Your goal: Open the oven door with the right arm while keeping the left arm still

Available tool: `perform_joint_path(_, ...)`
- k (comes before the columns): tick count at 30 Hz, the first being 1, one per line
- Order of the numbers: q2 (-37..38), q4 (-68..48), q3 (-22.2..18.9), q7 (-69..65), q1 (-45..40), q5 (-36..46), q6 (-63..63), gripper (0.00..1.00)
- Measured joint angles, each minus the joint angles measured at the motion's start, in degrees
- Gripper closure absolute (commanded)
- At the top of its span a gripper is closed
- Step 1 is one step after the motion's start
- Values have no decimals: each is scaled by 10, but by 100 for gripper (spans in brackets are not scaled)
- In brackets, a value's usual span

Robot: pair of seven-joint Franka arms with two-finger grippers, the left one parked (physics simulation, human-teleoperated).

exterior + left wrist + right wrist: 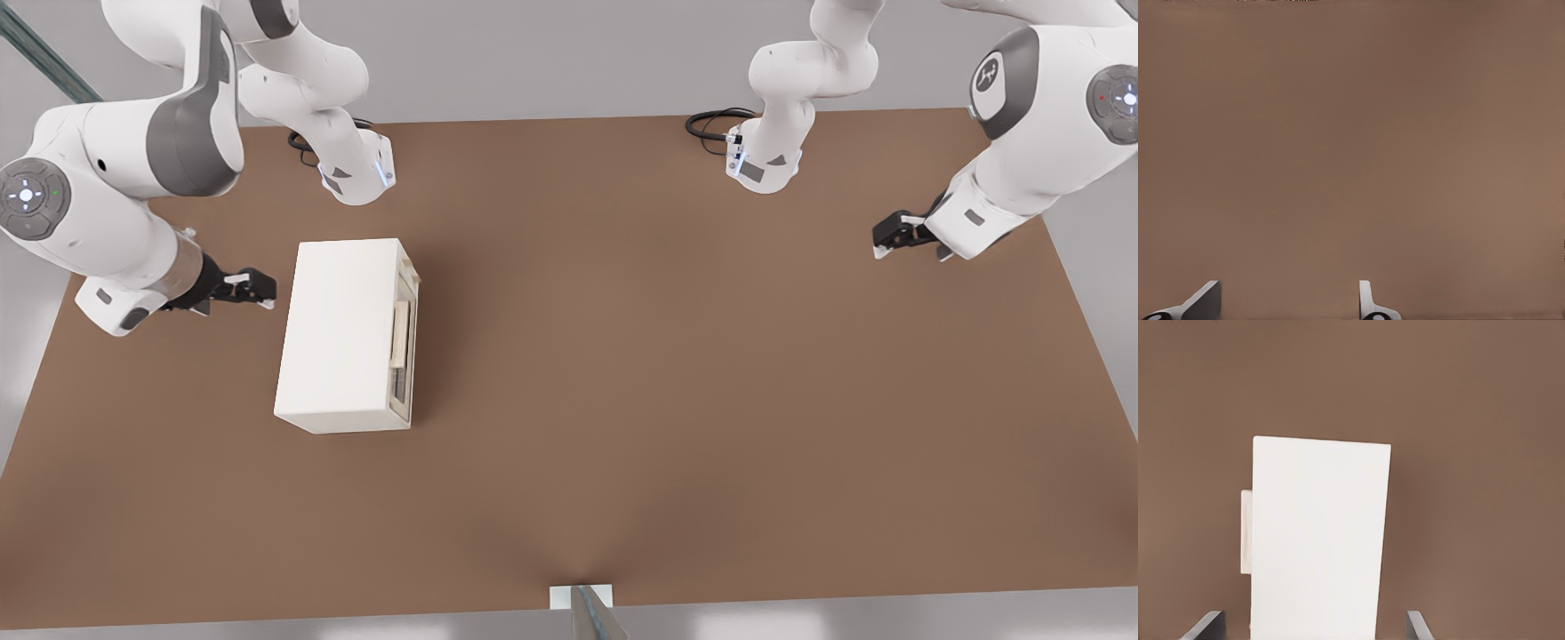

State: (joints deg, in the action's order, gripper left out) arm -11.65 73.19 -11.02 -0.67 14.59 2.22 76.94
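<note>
The cream-white oven [342, 333] lies on the brown table toward the front view's left. Its door [405, 356], with dark glass and a pale tan bar handle [400, 333], faces the front view's right and is closed. The right arm [98, 222] reaches in from the front view's left. Its gripper [265, 292] is open and hovers just off the oven's back side, apart from it and across from the door. In the right wrist view the oven's plain top [1318, 540] fills the middle, the handle [1245, 530] pokes out past one long edge, and the gripper [1313, 627] has its fingers spread wide.
The parked left arm's gripper [893, 236] hangs over the table at the front view's far right. Two arm bases [356, 173] [765, 164] with black cables stand along the far edge. A small white bracket [582, 596] sits at the near edge. Bare brown tabletop [667, 373] lies in front of the door.
</note>
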Motion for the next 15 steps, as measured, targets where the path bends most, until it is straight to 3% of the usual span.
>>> perform_joint_path(2, -4, 21, 7, -1, 6, -10, -2, 0)
perform_joint_path(3, -15, 33, 13, 0, 23, -24, -3, 8)
perform_joint_path(4, -35, 38, 19, 7, 56, -48, -6, 75)
perform_joint_path(5, -57, 41, 28, 15, 90, -72, -16, 79)
perform_joint_path(10, -139, 39, 65, 72, 210, -231, -69, 79)
perform_joint_path(13, -188, 32, 57, 117, 243, -289, -84, 79)
perform_joint_path(15, -222, 15, 26, 147, 279, -310, -93, 79)
